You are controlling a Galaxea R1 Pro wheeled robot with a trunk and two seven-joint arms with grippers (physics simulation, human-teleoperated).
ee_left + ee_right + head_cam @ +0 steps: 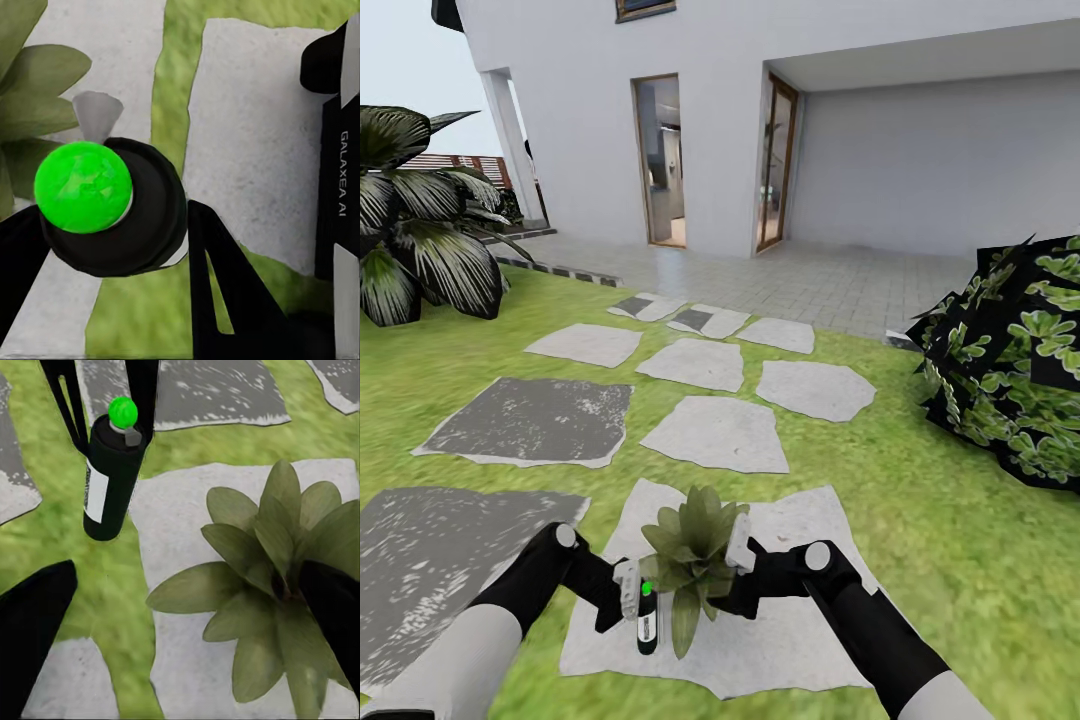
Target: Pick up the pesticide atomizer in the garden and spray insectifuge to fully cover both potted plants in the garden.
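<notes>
Between the grippers: a potted plant (692, 560) fills the gap, its leaves spreading toward the left gripper (628, 590) and the right gripper (740, 553).
Left side: the spray bottle (647, 618), clamped upright in the left gripper's fingers, stands just beside the leaves.
Ahead: flat stepping stones (715, 432) and lawn (920, 500) lie open up to the paved terrace (810, 280).
Far right: a broad-leaved bush (1010, 370) blocks that flank.
Far left: a palm (420, 240) stands well apart.
</notes>
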